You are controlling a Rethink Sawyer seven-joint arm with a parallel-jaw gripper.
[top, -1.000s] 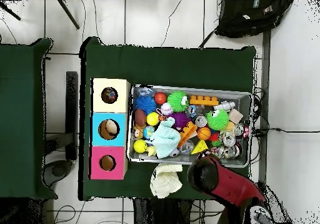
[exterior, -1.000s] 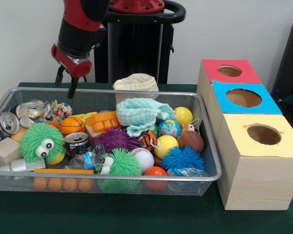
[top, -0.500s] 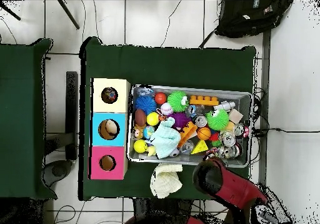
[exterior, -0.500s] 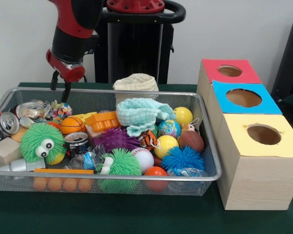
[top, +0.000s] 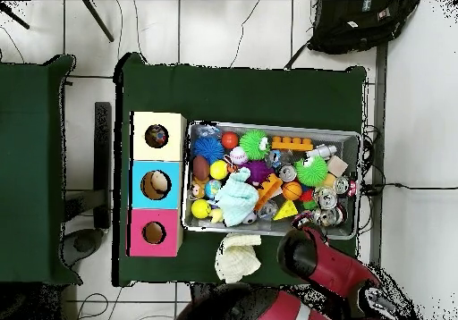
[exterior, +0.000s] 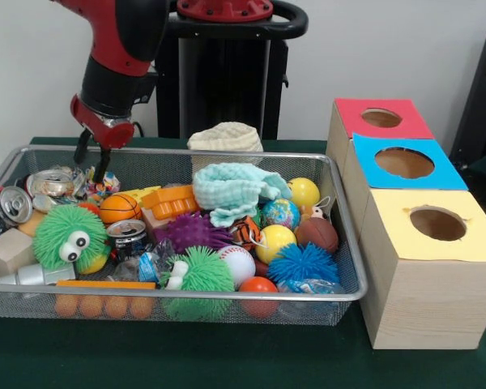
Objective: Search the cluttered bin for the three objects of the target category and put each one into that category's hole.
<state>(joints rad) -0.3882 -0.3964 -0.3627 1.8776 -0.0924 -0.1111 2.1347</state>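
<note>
Front view shows the gripper spread open, empty, over crushed cans; overhead partly hides it.

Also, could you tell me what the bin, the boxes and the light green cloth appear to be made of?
The bin looks like metal wire mesh: see-through walls, shiny rim. The boxes look like pale unfinished wood, with visible grain, and matte coloured tops, perhaps paper. The cloth seems a soft woven fabric, rumpled, with a waffle-like texture.
</note>
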